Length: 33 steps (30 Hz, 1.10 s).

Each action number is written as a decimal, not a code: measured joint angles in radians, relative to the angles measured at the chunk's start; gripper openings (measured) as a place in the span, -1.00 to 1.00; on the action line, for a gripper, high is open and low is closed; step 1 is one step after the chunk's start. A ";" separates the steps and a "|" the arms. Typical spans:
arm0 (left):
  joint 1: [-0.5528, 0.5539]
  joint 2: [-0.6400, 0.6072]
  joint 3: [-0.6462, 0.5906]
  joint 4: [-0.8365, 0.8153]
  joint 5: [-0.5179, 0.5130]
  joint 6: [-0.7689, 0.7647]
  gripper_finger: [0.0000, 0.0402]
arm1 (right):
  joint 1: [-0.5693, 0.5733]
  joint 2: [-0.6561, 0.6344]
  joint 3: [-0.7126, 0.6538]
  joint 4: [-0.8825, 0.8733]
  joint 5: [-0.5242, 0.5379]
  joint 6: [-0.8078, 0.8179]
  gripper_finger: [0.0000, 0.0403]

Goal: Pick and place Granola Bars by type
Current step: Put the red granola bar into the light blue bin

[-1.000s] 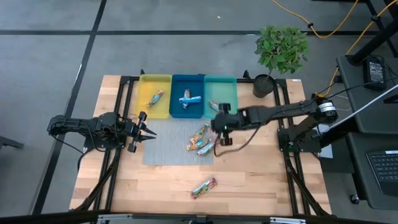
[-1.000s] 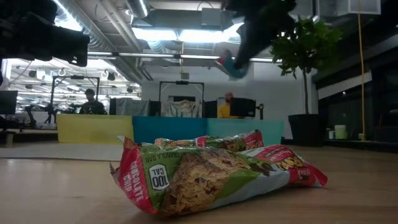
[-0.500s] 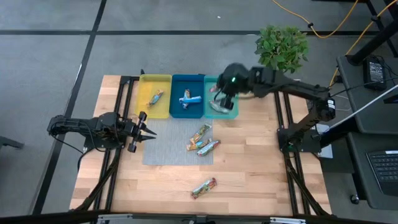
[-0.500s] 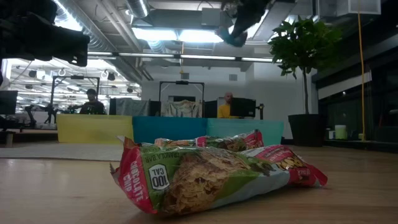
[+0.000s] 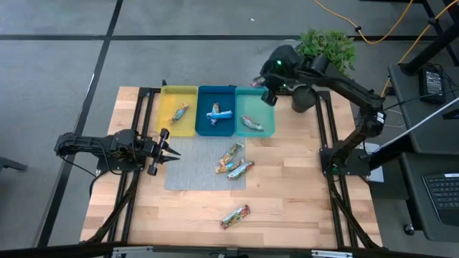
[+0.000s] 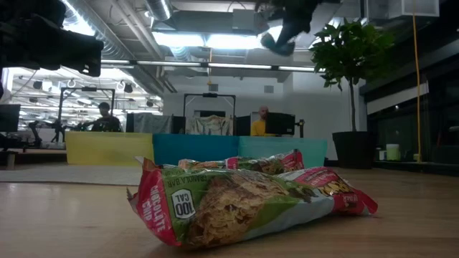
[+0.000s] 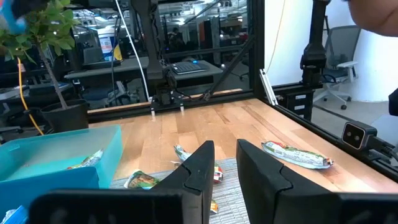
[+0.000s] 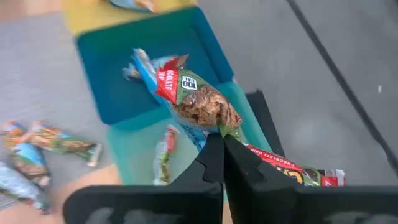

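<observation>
Wooden slats make up the table (image 5: 287,193), with a grey mat (image 5: 193,168) at its middle and 3 trays along the far edge: a yellow tray (image 5: 166,118), a blue tray (image 5: 204,107) and a teal tray (image 5: 251,97); a potted plant (image 5: 324,57) stands at the far right corner.

Raised above the far end of the teal tray, the right gripper (image 5: 264,80) has its fingers pinched tight on the end of a red and green granola bar (image 8: 196,99), which sticks out past the fingertips in its wrist view, over the blue and teal trays; a second wrapper (image 8: 292,171) lies along the fingers there, and I cannot tell whether it is also held.

1 bar (image 5: 178,112) lies in the yellow tray, 2 crossed bars (image 5: 219,114) in the blue tray and 1 bar (image 5: 254,125) in the teal tray; 3 bars (image 5: 233,161) sit bunched at the mat's right edge, and 1 bar (image 5: 234,216) lies alone near the table's front edge.

Beside the mat's left edge, the left gripper (image 5: 166,151) waits low with its fingers (image 7: 202,165) narrowly apart and empty.
</observation>
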 joint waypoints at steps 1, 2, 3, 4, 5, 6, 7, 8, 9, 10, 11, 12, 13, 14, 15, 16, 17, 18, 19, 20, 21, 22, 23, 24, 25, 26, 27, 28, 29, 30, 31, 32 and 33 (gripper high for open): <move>0.000 0.000 0.000 0.000 0.000 0.000 -0.70 | -0.018 0.015 0.000 0.000 -0.006 -0.003 -0.98; 0.000 0.000 0.000 0.000 0.000 0.000 -0.71 | -0.035 0.029 -0.001 -0.002 -0.008 -0.008 -0.98; 0.000 0.000 0.000 0.000 0.000 0.000 -0.71 | -0.052 0.045 -0.001 -0.004 -0.015 -0.015 -0.98; 0.000 0.000 0.000 0.000 0.000 0.000 -0.72 | -0.067 0.060 -0.001 -0.003 -0.026 -0.027 -0.98; 0.000 0.000 0.000 0.000 0.000 0.000 -0.72 | -0.081 0.078 -0.001 -0.003 -0.036 -0.034 -0.98; 0.000 0.000 0.000 0.000 0.000 0.000 -0.72 | -0.093 0.095 -0.001 -0.003 -0.044 -0.043 -0.98; 0.000 0.000 0.000 0.000 0.000 0.000 -0.71 | -0.103 0.114 -0.001 -0.003 -0.053 -0.051 -0.98; 0.000 0.000 0.000 0.000 0.000 0.000 -0.71 | -0.111 0.133 -0.001 -0.003 -0.056 -0.055 -0.98; 0.000 0.000 0.000 0.000 0.000 0.000 -0.70 | -0.115 0.149 -0.001 -0.003 -0.056 -0.056 -0.98; 0.000 0.000 0.000 0.000 0.000 0.000 -0.70 | -0.119 0.167 -0.001 -0.003 -0.056 -0.058 -0.98; 0.000 0.000 0.000 0.000 0.000 0.000 -0.69 | -0.120 0.183 -0.001 -0.003 -0.056 -0.061 -0.98; 0.000 0.000 0.000 0.000 0.000 0.000 -0.69 | -0.120 0.200 -0.001 -0.004 -0.056 -0.067 -0.98; 0.000 0.000 0.000 0.000 0.000 0.000 -0.69 | -0.119 0.218 -0.001 -0.006 -0.057 -0.078 -0.98; 0.000 0.000 0.000 0.000 0.000 0.000 -0.69 | -0.118 0.237 -0.001 -0.011 -0.059 -0.084 -0.98; 0.000 0.000 0.000 0.000 0.000 0.000 -0.69 | -0.118 0.255 -0.001 -0.017 -0.061 -0.087 -0.98; 0.000 0.000 0.000 0.000 0.000 0.000 -0.69 | -0.117 0.273 -0.001 -0.021 -0.073 -0.089 -0.98; 0.000 0.000 0.000 0.000 0.000 0.000 -0.70 | -0.118 0.293 -0.001 -0.023 -0.089 -0.096 -0.98; 0.000 0.000 0.000 0.000 0.000 0.000 -0.70 | -0.118 0.311 -0.001 -0.023 -0.106 -0.104 -0.98; 0.000 0.000 0.000 0.000 0.000 0.000 -0.71 | -0.118 0.328 -0.001 -0.022 -0.113 -0.108 -0.98; 0.000 0.000 0.000 0.000 0.000 0.000 -0.71 | -0.118 0.345 -0.002 -0.021 -0.115 -0.109 -0.98; 0.000 0.000 0.000 0.000 0.000 0.000 -0.72 | -0.118 0.363 -0.002 -0.014 -0.116 -0.110 -0.98; 0.000 0.000 0.000 0.000 0.000 0.000 -0.72 | -0.118 0.380 -0.002 -0.003 -0.116 -0.110 -0.98; 0.000 0.000 0.000 0.000 0.000 0.000 -0.72 | -0.118 0.397 -0.002 0.004 -0.116 -0.111 -0.98; 0.000 0.000 0.000 0.000 0.000 0.000 -0.71 | -0.119 0.413 -0.002 0.005 -0.116 -0.113 -0.98; 0.000 0.000 0.000 0.000 0.000 0.000 -0.71 | -0.121 0.427 -0.002 0.009 -0.117 -0.116 -0.98; 0.000 0.000 0.000 0.000 0.000 0.000 -0.70 | -0.122 0.440 -0.002 0.018 -0.119 -0.120 -0.98; 0.000 0.000 0.000 0.000 0.000 0.000 -0.70 | -0.124 0.453 -0.002 0.027 -0.119 -0.124 -0.98; 0.000 0.000 0.000 0.000 0.000 0.000 -0.69 | -0.128 0.465 -0.002 0.033 -0.119 -0.128 -0.98; 0.000 0.000 0.000 0.000 0.000 0.000 -0.69 | -0.132 0.475 -0.002 0.036 -0.119 -0.131 -0.98; 0.000 0.000 0.000 0.000 0.000 0.000 -0.69 | -0.136 0.486 -0.002 0.042 -0.119 -0.132 -0.98; 0.000 0.000 0.000 0.000 0.000 0.000 -0.69 | -0.139 0.495 -0.002 0.053 -0.119 -0.132 -0.98; 0.000 0.000 0.000 0.000 0.000 0.000 -0.69 | -0.142 0.504 -0.002 0.061 -0.120 -0.132 -0.98; 0.000 0.000 0.000 0.000 0.000 0.000 -0.69 | -0.144 0.513 -0.002 0.062 -0.123 -0.132 -0.98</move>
